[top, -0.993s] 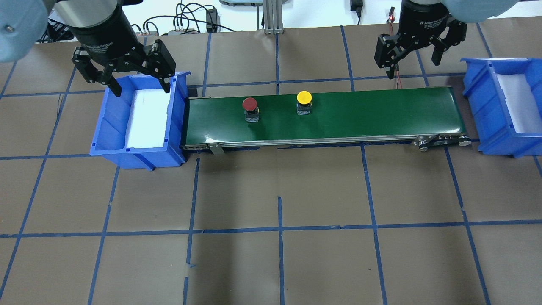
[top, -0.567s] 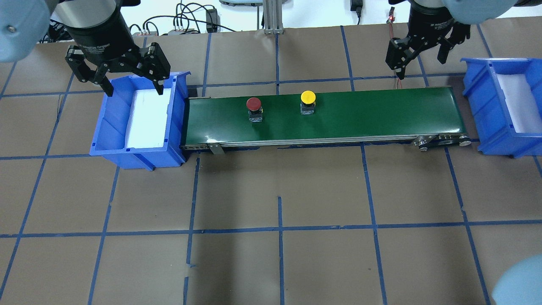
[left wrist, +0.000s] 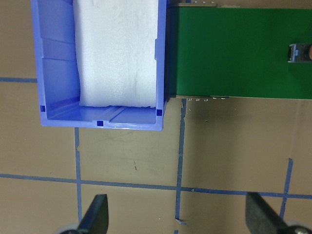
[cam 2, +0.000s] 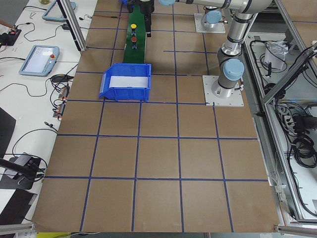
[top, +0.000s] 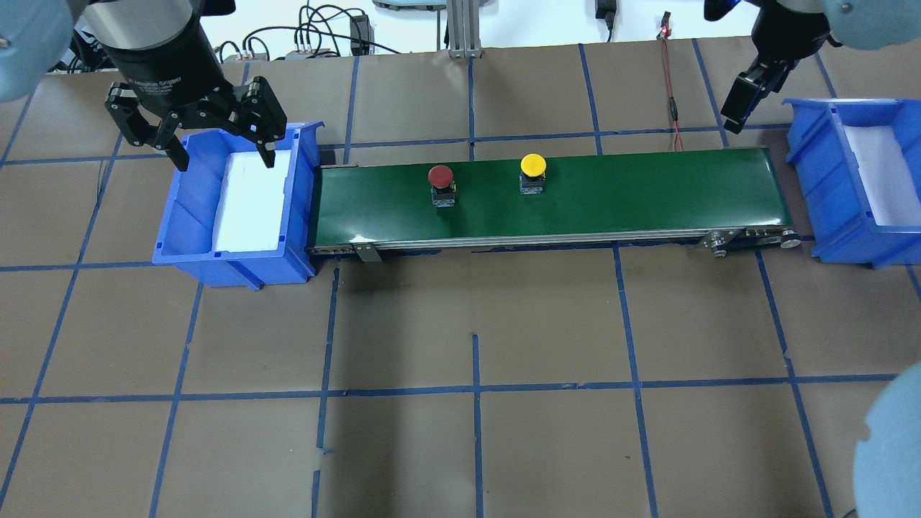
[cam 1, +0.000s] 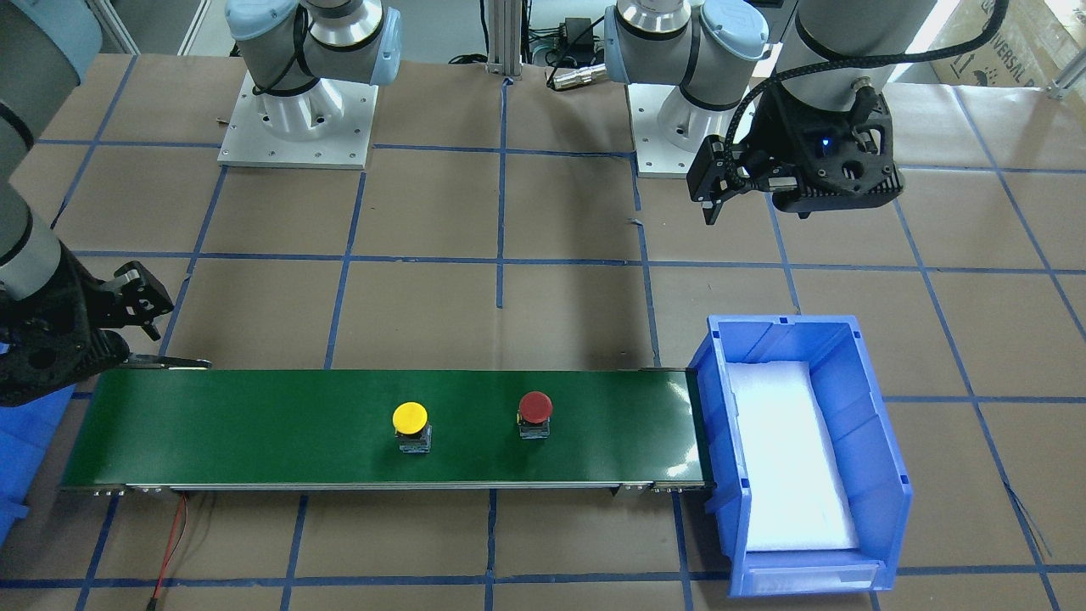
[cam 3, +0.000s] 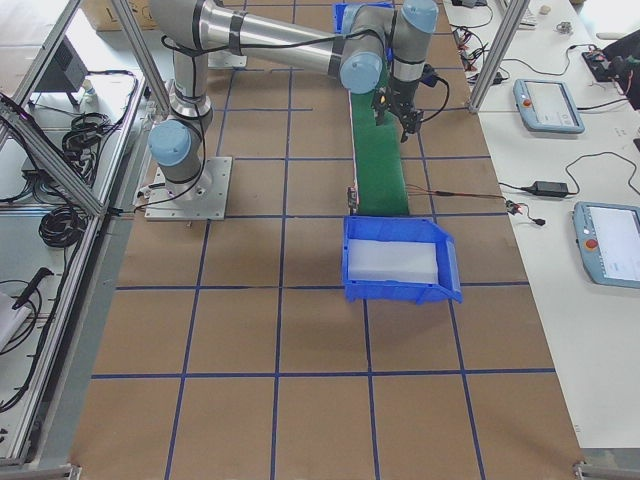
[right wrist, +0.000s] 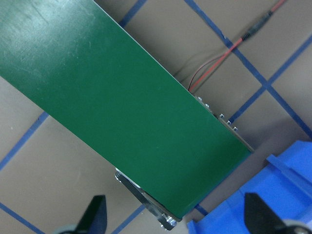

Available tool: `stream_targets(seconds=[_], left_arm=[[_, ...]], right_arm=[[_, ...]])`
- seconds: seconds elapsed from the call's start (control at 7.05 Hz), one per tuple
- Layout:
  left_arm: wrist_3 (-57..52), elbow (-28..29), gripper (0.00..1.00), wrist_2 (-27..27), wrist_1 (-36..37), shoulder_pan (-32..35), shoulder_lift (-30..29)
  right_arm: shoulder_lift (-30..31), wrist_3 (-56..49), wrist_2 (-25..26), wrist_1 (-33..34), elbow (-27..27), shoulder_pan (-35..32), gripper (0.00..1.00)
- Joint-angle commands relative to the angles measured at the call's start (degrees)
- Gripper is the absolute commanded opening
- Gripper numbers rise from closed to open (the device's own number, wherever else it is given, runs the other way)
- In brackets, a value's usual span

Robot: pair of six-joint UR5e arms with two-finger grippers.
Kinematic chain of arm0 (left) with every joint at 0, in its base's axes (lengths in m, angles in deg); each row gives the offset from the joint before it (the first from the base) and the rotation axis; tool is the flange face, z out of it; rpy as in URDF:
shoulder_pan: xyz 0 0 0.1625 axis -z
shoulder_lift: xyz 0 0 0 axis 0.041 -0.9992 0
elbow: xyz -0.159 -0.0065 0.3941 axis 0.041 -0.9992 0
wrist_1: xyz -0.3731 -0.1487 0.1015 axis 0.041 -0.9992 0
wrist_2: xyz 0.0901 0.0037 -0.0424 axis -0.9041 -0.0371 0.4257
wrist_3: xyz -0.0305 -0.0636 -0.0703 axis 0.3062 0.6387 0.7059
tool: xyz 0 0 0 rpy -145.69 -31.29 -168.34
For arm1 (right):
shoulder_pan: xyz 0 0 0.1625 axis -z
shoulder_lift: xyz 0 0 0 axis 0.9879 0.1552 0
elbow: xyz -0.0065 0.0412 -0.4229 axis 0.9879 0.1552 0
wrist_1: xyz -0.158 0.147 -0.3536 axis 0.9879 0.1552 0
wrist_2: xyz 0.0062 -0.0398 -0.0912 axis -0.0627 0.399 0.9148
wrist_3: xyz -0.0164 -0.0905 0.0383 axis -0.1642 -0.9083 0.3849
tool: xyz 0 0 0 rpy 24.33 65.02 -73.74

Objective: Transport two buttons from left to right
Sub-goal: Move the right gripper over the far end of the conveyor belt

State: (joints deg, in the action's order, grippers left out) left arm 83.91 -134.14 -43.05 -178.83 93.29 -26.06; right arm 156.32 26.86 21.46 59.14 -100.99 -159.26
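Brown surface (top: 475, 446) with a blue-taped grid fills the overhead frame; 1 green conveyor belt (top: 633, 201) runs across upper centre between 2 blue bins, the upper-left bin (top: 188, 216) and the right-edge bin (top: 820, 180). Left end effector (top: 224, 155), fingers apart, over the upper-left bin's far end; right end effector (right wrist: 175, 219), fingers apart, at upper right near the belt's right end. 2 buttons stand upright on the belt, left of centre and apart: red button (top: 441, 176), with yellow button (top: 533, 166) to its right.
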Motion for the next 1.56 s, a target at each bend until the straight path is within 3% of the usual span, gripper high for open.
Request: stream_targets(seconds=[0.0, 0.71, 1.13, 1.42], left_arm=[[0.1, 0.1, 1.00, 0.0, 0.0, -0.2, -0.1], [0.3, 0.6, 1.00, 0.0, -0.1, -0.1, -0.4], [0.3, 0.1, 1.00, 0.0, 0.0, -0.1, -0.2], [0.2, 0.5, 1.00, -0.1, -0.1, -0.2, 0.3]], right_arm=[[-3.8, -24.3, -6.2, 4.6, -1.0, 4.2, 0.98], [-8.8, -47.0, -3.6, 7.4, -4.4, 4.2, 1.00], [-7.1, -39.1, 3.1, 7.2, -6.2, 0.9, 1.00], [-6.7, -40.0, 2.1, 11.1, -8.0, -3.3, 0.97]])
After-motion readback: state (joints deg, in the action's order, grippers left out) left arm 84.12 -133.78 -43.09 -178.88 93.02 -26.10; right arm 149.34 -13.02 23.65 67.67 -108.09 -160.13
